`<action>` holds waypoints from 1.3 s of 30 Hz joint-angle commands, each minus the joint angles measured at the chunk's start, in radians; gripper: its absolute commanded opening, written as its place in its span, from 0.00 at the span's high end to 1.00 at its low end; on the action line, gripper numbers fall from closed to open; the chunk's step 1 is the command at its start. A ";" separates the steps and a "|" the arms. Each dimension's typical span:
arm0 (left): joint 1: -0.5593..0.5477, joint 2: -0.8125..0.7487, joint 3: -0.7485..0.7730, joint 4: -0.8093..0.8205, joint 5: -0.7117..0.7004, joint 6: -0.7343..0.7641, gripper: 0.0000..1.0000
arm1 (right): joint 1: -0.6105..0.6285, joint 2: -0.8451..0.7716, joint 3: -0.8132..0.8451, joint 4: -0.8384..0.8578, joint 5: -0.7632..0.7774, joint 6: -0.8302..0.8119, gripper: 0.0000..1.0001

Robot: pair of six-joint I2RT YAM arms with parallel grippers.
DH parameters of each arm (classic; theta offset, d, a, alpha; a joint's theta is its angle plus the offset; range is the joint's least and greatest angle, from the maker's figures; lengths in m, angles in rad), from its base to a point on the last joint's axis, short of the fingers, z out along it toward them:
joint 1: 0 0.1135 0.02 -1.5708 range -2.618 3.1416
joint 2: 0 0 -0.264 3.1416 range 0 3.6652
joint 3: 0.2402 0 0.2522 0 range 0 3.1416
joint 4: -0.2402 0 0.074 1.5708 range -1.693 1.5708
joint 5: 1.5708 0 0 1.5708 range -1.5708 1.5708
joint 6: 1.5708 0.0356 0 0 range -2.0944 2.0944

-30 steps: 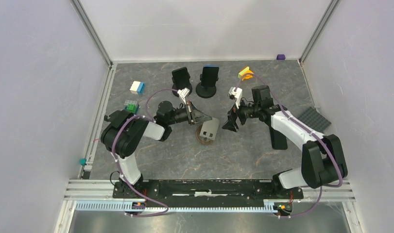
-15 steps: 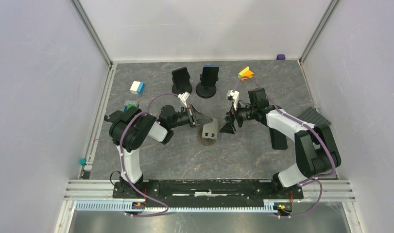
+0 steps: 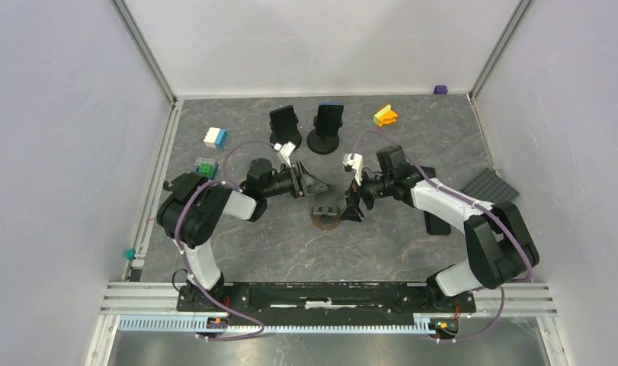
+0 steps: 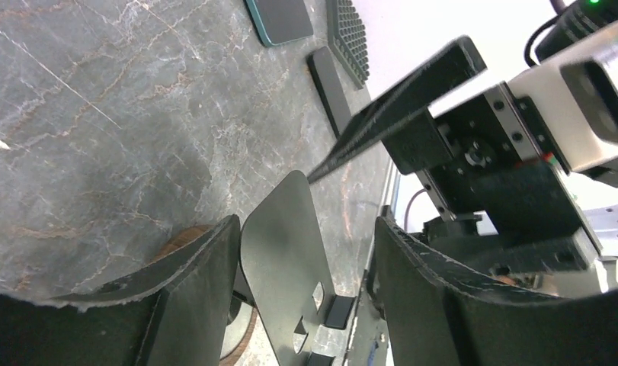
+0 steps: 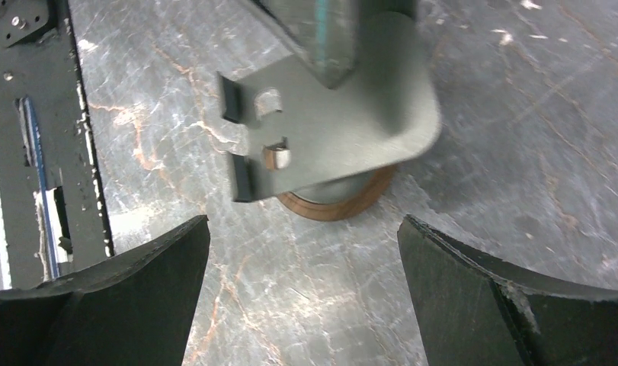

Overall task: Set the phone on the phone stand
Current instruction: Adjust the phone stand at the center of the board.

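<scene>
Top external view: a grey marbled table (image 3: 252,244) with white walls, and two black robot arms reaching in from the near edge. Between them, at the table's middle, stands an empty phone stand (image 3: 326,211), a tilted grey plate with small hooks on a round wooden base.

The left gripper (image 3: 315,188) sits just to the far left of the stand with its jaws parted and the plate between its fingers. Its wrist camera shows a narrow gap on each side, though one finger may just brush the plate's edge. The right gripper (image 3: 352,207) faces it from the right, spread fully wide and holding nothing, with the stand just ahead of its fingertips. Both arms are bent at the elbow and reach inward, so the grippers point at each other across the stand.

The phone (image 3: 440,224), a black slab, lies flat on the table well to the right of the stand, partly under the right forearm. It looks stiff, thin and smooth, so it is likely slippery, with glass that could break. Lying flat, it offers only its thin long edges. A pinch across its narrow width, near the middle, seems the safest hold. The stand looks light and could tip if nudged.
</scene>
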 commanded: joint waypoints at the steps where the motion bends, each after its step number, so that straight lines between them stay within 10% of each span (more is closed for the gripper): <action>1: 0.002 -0.065 0.045 -0.157 -0.017 0.233 0.29 | 0.055 -0.035 -0.013 0.024 0.034 -0.013 0.02; 39: -0.026 -0.189 0.171 -0.612 0.085 0.708 0.37 | 0.048 -0.092 0.000 0.080 0.363 -0.020 0.01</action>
